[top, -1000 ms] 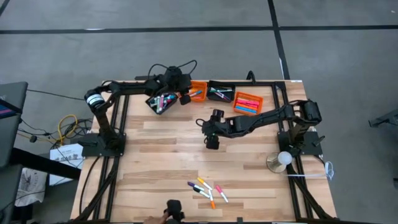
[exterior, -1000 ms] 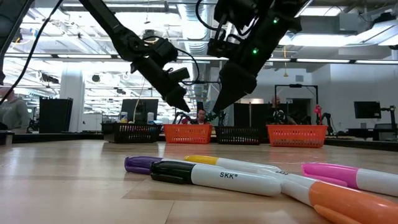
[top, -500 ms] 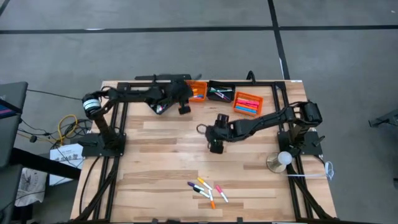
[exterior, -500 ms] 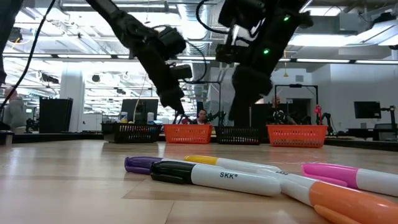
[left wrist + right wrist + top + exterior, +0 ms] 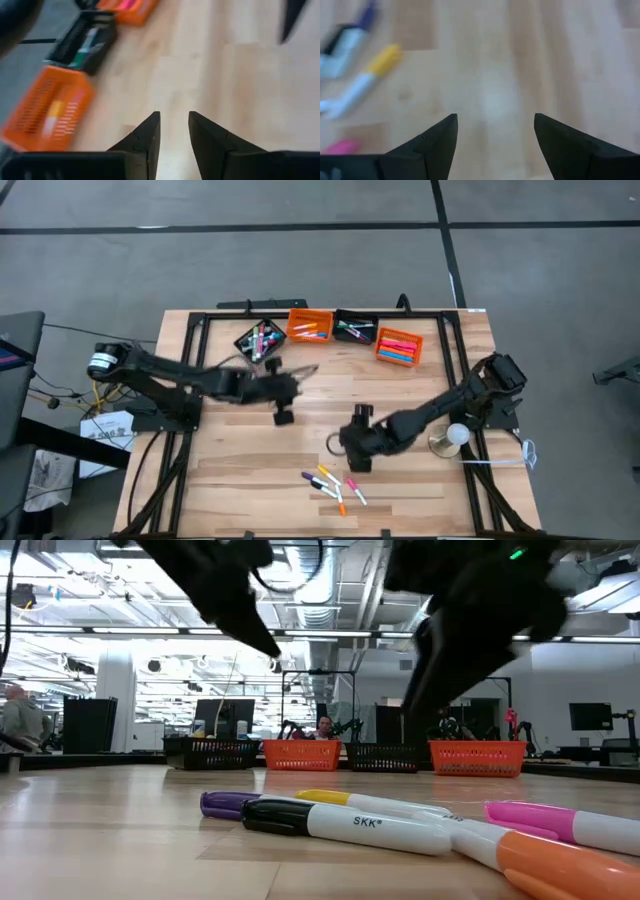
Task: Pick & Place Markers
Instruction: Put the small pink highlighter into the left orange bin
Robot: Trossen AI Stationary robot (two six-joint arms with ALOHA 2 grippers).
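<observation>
Several markers (image 5: 335,485) lie loose on the wooden table near its front edge. In the low view they fill the foreground: a black-capped white one (image 5: 340,823), a purple-capped one (image 5: 222,803), a pink one (image 5: 560,822). My right gripper (image 5: 349,464) hovers wide open just behind them, nothing between its fingers (image 5: 495,117). A yellow-capped marker (image 5: 380,62) lies ahead of it. My left gripper (image 5: 283,417) hangs over the table's middle, narrowly open and empty (image 5: 174,116).
Four small bins stand along the far edge: a black one (image 5: 258,339) with mixed markers, an orange one (image 5: 310,326), a black one (image 5: 355,330) and an orange one (image 5: 398,346). A round lamp base (image 5: 448,440) stands at the right. Bare wood lies between bins and loose markers.
My left gripper has swung away from the far-left black bin toward the table's middle and near edge. My right gripper has moved from the table's middle toward the near edge, closer to the loose markers, staying wide open. The markers have not moved.
</observation>
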